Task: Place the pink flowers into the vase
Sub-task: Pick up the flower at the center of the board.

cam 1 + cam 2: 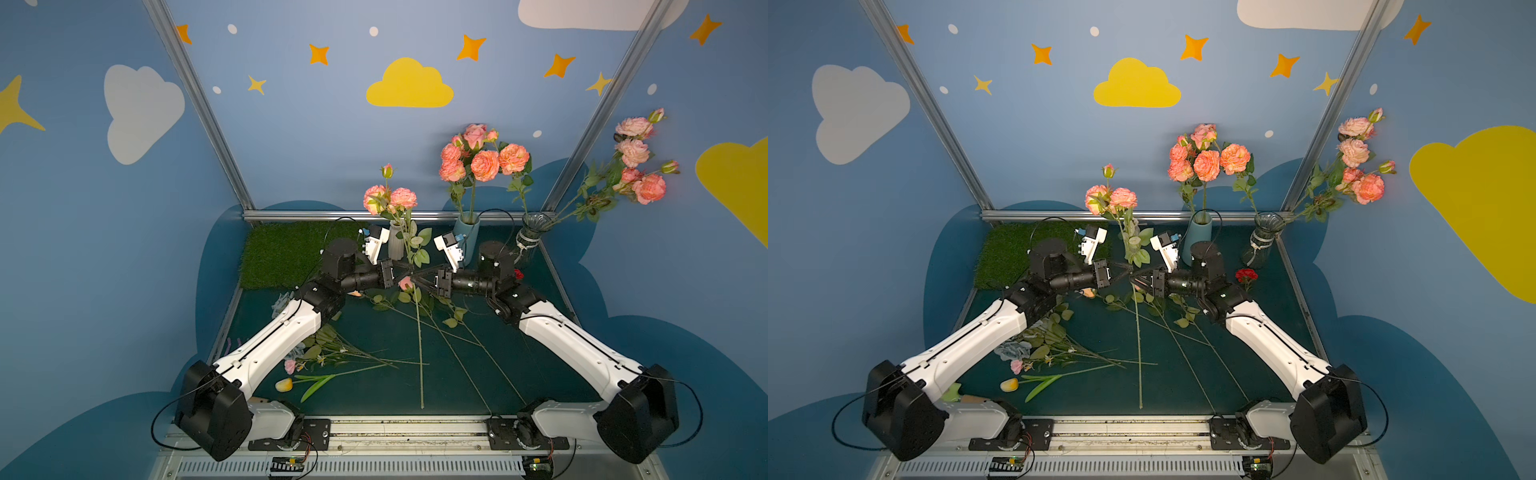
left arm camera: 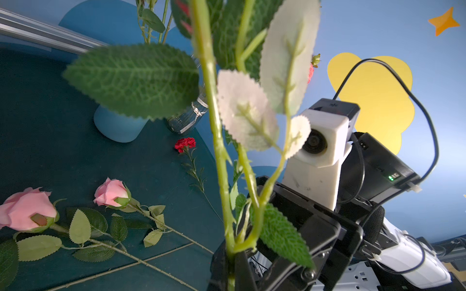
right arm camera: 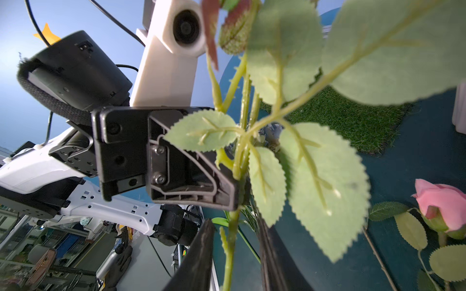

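Green matting covers the table point(image 1: 374, 395). Nearest the front edge lies a yellow tulip point(image 1: 284, 384). Beyond it, loose pink roses point(image 2: 111, 192) lie flat on the matting. Above them, at mid-table, the left gripper point(image 1: 410, 273) is clamped on the stem of an upright pink flower spray point(image 1: 390, 199). The right gripper point(image 1: 417, 277) faces it. Its jaws stand apart on either side of the same stem, with gaps visible in the right wrist view. Behind stand a white ribbed vase point(image 1: 396, 245), a blue vase point(image 1: 466, 239) and a glass vase point(image 1: 532, 239). The blue vase holds a pink bouquet point(image 1: 484, 160). The glass vase holds leaning pink blooms point(image 1: 636, 166).
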Available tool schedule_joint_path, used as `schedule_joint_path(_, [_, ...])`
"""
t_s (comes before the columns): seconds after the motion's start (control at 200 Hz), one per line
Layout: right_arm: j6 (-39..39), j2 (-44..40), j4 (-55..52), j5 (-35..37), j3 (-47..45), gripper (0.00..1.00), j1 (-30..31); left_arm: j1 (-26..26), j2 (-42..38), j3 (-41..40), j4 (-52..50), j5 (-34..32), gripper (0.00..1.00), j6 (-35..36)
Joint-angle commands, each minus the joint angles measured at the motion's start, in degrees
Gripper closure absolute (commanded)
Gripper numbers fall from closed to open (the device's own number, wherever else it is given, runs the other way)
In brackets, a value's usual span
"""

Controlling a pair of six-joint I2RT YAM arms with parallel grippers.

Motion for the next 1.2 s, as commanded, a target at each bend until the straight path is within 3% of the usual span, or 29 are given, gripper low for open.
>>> schedule_joint_path(0.0, [-0.33,0.40,0.86,-1.39,1.11,0.73,0.34,0.12,-0.79,-0.23,1.98,0.98,0.98,-0.21])
schedule_joint_path(0.43, [0.94,2.12,2.88,-1.85,1.10,1.00,0.11,0.12,0.11,0.19,2.46,1.81,0.98,-1.39])
schedule_joint_path(0.621, [1.73,3.61,3.86,-3.36,2.14,1.00,0.21,0.14,0.17,0.08,2.65,1.74,0.98,-1.54])
schedule_joint_path(0.776, [1.34,4.01,3.59,-3.93,2.98,0.90,1.21,0.15,0.45,-0.47,3.91,2.25,0.98,-2.36])
schedule_joint_path(1.151, [2.42,4.56,4.91,-4.27,2.56,1.00,1.66,0.19,0.15,-1.43,5.00,2.26,0.98,-3.09])
schedule_joint_path(1.196, [2.09,4.28,4.74,-3.62,2.49,1.00,1.70,0.19,-0.01,-1.40,4.38,1.71,0.94,-2.93])
